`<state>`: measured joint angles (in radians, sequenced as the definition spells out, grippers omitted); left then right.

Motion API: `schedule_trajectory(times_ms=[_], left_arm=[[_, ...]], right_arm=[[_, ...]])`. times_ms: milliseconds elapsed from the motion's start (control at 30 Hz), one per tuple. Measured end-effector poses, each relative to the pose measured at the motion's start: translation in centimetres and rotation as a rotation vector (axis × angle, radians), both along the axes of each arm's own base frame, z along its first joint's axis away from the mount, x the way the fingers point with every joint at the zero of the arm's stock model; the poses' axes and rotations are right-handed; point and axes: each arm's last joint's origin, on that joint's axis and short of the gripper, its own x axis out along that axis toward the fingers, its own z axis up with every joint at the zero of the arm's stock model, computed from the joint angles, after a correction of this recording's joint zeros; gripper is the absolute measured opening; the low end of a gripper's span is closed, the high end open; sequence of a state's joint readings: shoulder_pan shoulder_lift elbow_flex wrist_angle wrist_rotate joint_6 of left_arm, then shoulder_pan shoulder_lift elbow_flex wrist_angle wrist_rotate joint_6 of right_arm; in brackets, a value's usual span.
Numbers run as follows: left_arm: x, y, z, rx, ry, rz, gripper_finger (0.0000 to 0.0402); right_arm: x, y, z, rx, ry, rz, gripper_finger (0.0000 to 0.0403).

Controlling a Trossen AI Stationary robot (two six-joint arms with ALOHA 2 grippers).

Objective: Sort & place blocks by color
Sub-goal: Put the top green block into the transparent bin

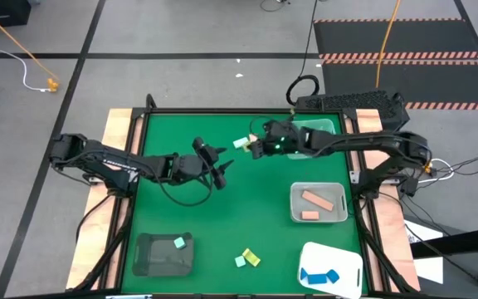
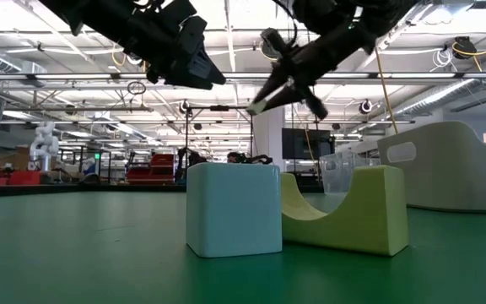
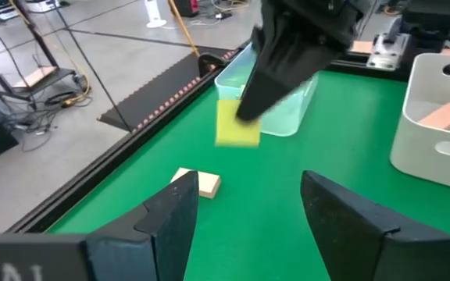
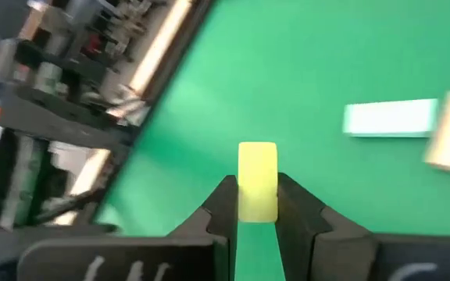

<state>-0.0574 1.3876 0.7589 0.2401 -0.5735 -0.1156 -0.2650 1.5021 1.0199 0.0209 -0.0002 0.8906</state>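
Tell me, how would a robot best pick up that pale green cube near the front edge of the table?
Probably from straight above, pinching two opposite flat sides of the pale green cube. It stands square on the table. The yellow arch block crowds one side, so the faces clear of it look safer.

Grey concrete floor (image 1: 181,33), hazard-striped black mats (image 1: 397,37), orange cable (image 1: 19,50); ceiling strip lights (image 2: 226,17) overhead.

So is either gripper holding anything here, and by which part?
The right gripper pinches a yellow block by its two opposite side faces, above the mat. The left gripper is open and holds nothing.
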Motion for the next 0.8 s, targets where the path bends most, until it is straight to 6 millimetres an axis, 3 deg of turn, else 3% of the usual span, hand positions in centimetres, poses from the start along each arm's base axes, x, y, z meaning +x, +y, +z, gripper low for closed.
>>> schedule_trajectory(times_ms=[300,500,633,800], left_arm=[[-0.1,2.3,-0.1,-0.049,-0.020,0.103,0.0229],[-0.4,4.3,-0.2,-0.102,-0.048,0.195,0.0230],[-0.5,5.5,-0.3,-0.153,-0.068,0.200,0.0230],[-0.6,6.4,-0.2,-0.215,-0.107,0.198,0.0230]], right_arm=[[-6.5,-2.0,3.6,-0.081,0.157,-0.069,0.0040],[-10.7,-2.3,4.1,-0.135,0.385,-0.200,0.0040],[-12.2,-2.6,3.8,-0.139,0.499,-0.263,0.0040],[-12.6,-3.1,3.2,-0.152,0.583,-0.289,0.0040]])
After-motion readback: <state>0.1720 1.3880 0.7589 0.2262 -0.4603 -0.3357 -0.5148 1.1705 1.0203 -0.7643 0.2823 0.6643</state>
